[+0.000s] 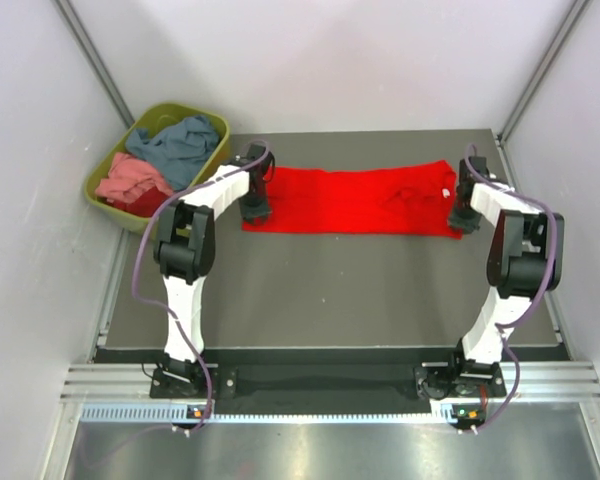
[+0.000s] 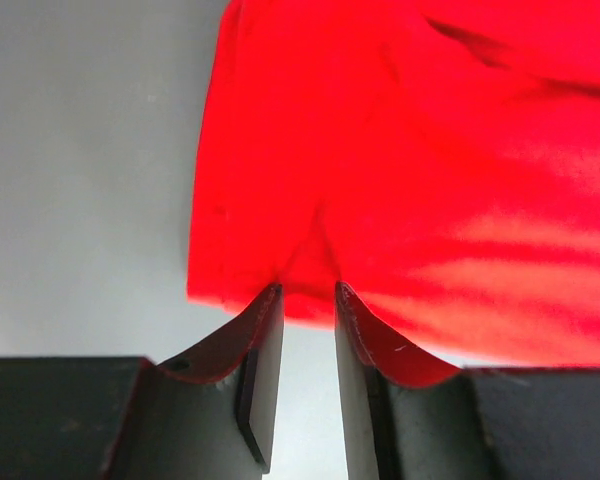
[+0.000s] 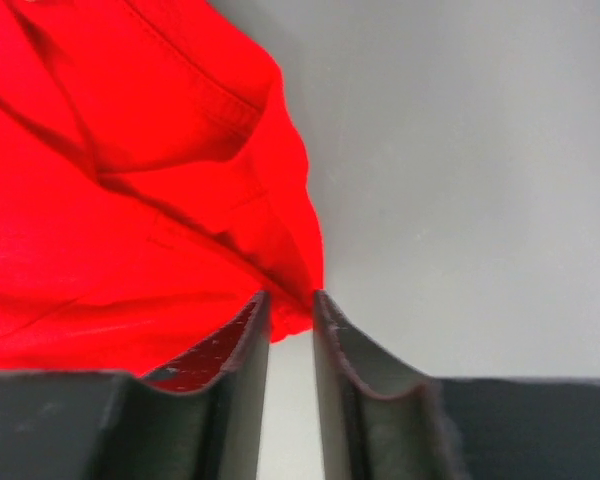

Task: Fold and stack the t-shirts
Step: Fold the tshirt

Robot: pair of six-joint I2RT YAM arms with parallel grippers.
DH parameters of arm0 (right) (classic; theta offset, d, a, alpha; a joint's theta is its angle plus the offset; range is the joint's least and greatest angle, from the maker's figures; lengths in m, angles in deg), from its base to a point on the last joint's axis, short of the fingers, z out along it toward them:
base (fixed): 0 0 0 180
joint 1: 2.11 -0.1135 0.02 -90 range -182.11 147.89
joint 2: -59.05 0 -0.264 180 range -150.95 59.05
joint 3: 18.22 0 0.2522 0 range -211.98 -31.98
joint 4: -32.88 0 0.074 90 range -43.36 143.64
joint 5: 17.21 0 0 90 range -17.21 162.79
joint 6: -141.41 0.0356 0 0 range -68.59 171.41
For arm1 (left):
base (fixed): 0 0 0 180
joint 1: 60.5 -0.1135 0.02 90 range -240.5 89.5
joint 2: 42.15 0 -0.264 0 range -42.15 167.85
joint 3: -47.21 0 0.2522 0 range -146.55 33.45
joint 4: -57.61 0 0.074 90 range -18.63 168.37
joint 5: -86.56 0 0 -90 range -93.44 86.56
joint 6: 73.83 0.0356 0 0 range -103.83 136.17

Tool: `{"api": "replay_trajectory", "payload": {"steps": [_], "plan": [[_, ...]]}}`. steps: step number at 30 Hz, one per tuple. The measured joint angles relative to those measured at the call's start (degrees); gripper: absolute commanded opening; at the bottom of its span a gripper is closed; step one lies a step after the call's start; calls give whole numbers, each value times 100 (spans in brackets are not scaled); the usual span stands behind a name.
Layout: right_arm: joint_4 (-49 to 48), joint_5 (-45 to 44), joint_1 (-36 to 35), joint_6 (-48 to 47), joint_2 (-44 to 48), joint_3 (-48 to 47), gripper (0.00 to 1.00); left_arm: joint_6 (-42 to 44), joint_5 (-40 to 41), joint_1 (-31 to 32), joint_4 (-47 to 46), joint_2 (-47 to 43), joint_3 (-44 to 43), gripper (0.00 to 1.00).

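A bright red t-shirt (image 1: pixel 350 200) lies as a long flat strip across the far part of the table, a small white label (image 1: pixel 445 192) near its right end. My left gripper (image 1: pixel 255 210) is at the strip's left near corner. In the left wrist view the red cloth (image 2: pixel 430 150) puckers into a ridge between the tips of the left gripper (image 2: pixel 308 290). My right gripper (image 1: pixel 462 218) is at the right near corner. In the right wrist view, a folded corner of the shirt (image 3: pixel 110 200) runs in between the tips of that gripper (image 3: pixel 290 297).
An olive-green tub (image 1: pixel 100 190) stands off the table's far left corner. It holds a slate blue-grey shirt (image 1: pixel 180 148) and a salmon pink one (image 1: pixel 130 178). Grey walls close in on both sides and behind. The dark table top (image 1: pixel 330 290) stretches toward the arm bases.
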Motion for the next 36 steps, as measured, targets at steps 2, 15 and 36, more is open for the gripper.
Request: {"api": "replay_trajectory", "payload": {"steps": [2,15,36], "plan": [[151,48,-11,63,61,-109,28,66,-142,-15,61,-136,-2,33],[-367,1099,-813,131,50,-1488,36,203,-2256,-22,-531,-881,-2,32],[-688,1515,-1314,-389,-118,-828,17,57,-1849,-13,-848,-9,131,23]]}}
